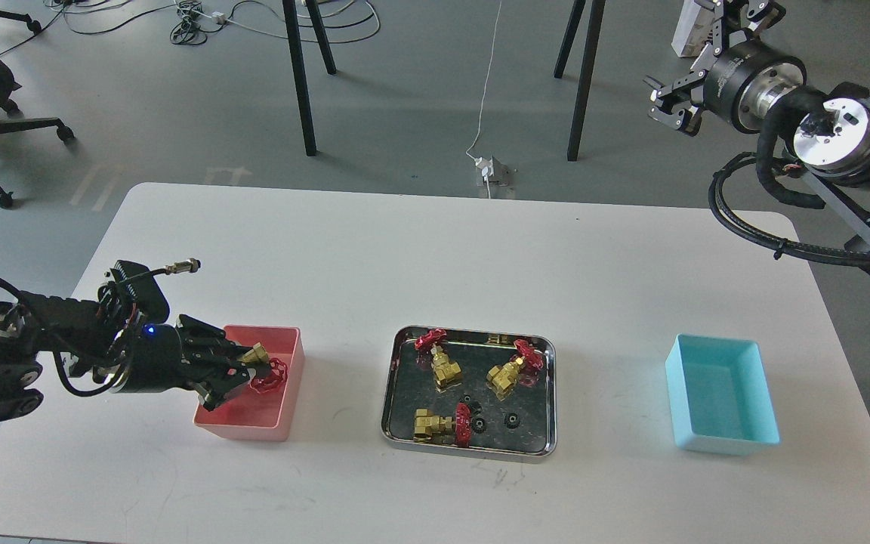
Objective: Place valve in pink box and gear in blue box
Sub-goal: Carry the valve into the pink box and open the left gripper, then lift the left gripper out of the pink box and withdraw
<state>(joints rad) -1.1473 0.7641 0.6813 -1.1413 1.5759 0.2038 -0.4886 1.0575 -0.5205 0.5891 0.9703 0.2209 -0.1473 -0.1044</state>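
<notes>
White table (420, 257), three containers in a row along its near half. Left gripper (242, 370) reaches in from the left over the pink box (284, 393), fingers clamped on a valve (265, 366); brass body sits between the fingertips, red handwheel points right, hanging above the box interior. Whether the valve touches the box floor cannot be told from this angle. Steel tray (393, 378) sits at table centre, well apart from both boxes. In it: three more valves, one at upper left (441, 363), one at upper right (510, 370), one lying along the front edge (442, 425). Three small black gears also in the tray, clustered at lower middle: one (467, 400) just below the upper-left valve, one (480, 425) beside the front valve's handwheel, one (512, 420) a little to the right. Blue box (722, 393) stands on the right side of the table, nothing visible inside. Right gripper (669, 102) is held high at the upper right, off beyond the table's far corner, well apart from everything; fingers appear parted, holding nothing.
</notes>
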